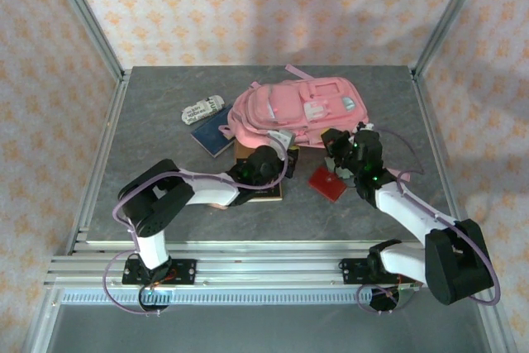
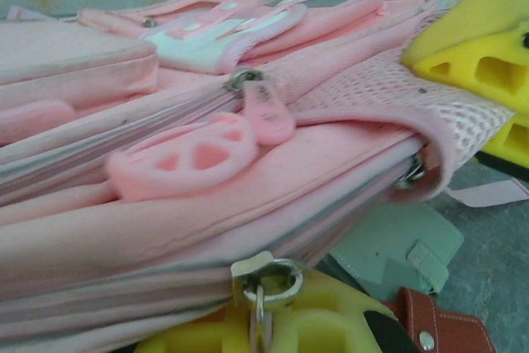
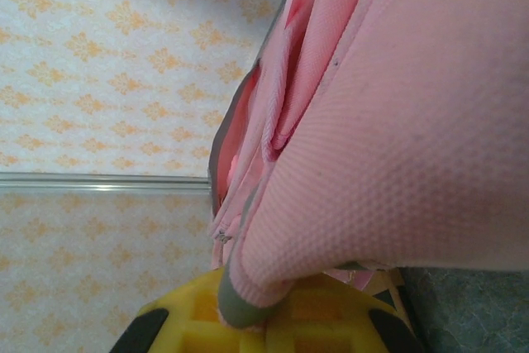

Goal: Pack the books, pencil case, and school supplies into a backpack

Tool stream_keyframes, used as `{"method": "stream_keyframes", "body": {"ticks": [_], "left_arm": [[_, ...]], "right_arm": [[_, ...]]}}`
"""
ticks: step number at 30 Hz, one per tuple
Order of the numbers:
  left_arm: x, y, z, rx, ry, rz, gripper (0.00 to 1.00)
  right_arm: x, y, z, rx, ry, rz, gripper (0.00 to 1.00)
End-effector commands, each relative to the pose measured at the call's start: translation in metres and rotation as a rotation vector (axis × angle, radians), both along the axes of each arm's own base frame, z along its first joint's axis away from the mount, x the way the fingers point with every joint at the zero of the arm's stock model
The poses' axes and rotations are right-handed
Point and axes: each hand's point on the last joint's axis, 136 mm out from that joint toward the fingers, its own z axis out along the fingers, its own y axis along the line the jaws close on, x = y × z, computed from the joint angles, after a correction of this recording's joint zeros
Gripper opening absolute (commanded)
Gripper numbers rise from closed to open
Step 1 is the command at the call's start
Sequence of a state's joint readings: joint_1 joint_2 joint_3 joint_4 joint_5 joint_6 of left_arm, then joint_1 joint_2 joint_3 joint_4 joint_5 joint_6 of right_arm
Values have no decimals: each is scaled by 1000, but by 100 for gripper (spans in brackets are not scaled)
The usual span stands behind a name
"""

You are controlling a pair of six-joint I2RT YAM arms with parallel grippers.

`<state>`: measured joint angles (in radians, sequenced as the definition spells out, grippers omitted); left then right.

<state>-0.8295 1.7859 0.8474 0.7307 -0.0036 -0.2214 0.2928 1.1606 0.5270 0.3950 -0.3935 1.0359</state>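
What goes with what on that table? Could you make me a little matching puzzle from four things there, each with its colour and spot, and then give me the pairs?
Things:
1. backpack
2. square pad
3. book
4. pencil case

Colour and place:
A. white and grey, left of the backpack, toward the back
B. red, in front of the backpack, to the right
C. pink, the big thing in the middle of the table
D. navy blue, at the backpack's left edge

Pairs: 1-C, 2-B, 3-D, 4-A
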Motion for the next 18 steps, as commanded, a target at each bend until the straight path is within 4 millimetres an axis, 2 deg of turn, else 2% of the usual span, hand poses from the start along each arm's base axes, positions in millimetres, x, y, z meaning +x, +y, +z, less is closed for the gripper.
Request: {"method": "stream_keyframes", "body": {"ticks": [1,4,5,9,12,14,18], "left_arm": [[3,30,-5,4,69,55,0],[-1,46,-13,29,105,72,0],[-1,53,-14,35,109,84,0],[-4,73,-25,71,139,116,0],[-6,85,-33,113,155,134,0],[-7,89,-38,133,164,139,0],[-4,85,-38,142,175,128,0]], "right_arm": [[17,-35,10,-37,-68,-131,0],[20,-44,5,-50,-57,-149,0],[23,-47,-5,-60,-33,-152,0],[32,-60,-19,-86,1,-172,0],[43,-69,-23,-109,12,-187,0],[54,-77,-24,-134,15,-207,0],[78,-88,-26,-161,31,-221,0]]}}
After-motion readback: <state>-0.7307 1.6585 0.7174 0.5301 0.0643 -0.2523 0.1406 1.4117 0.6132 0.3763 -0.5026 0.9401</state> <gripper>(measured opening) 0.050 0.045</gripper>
